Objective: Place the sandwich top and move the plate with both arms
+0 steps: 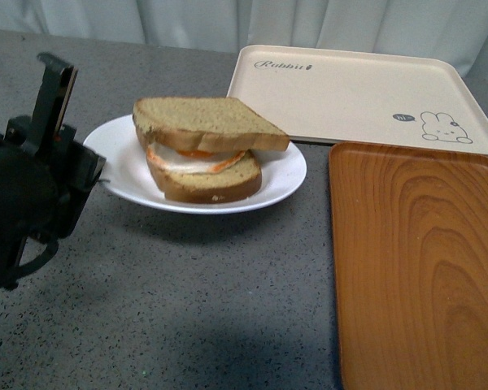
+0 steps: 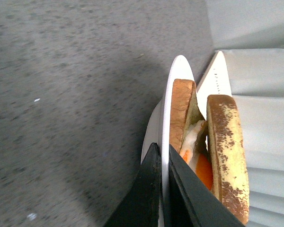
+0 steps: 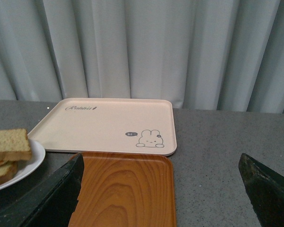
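1. the plate (image 1: pixel 127 159) is held above the grey table (image 1: pixel 187 309), just beside the near long edge of the cream rabbit tray (image 1: pixel 350 89) and near the orange wood-grain tray (image 1: pixel 419 268). take the plate as the landmark.
2. the sandwich top (image 1: pixel 203 122) already lies on the stack in the middle of the plate, over the fried egg (image 1: pixel 191 158) and the lower bread slice (image 1: pixel 211 183). it sits skewed, overhanging toward the rabbit tray side.
3. the left gripper (image 2: pixel 164 189) is at the plate's rim on the side away from the wood-grain tray. in the left wrist view its two dark fingers stand close together with the white rim between them, so it looks clamped on the plate edge.
4. the right gripper (image 3: pixel 163 198) is well apart from the plate, over the wood-grain tray; its fingers are spread wide with nothing between them.
5. handling, as a judgement: the plate is stiff and smooth, likely slippery, so a rim pinch on one side alone could tip it. a second hold on the rim opposite the left gripper seems wise.
6. the bread is soft and light, and the stack is loose; a tilt or jerk could slide the top slice off the egg, so the plate should stay level.
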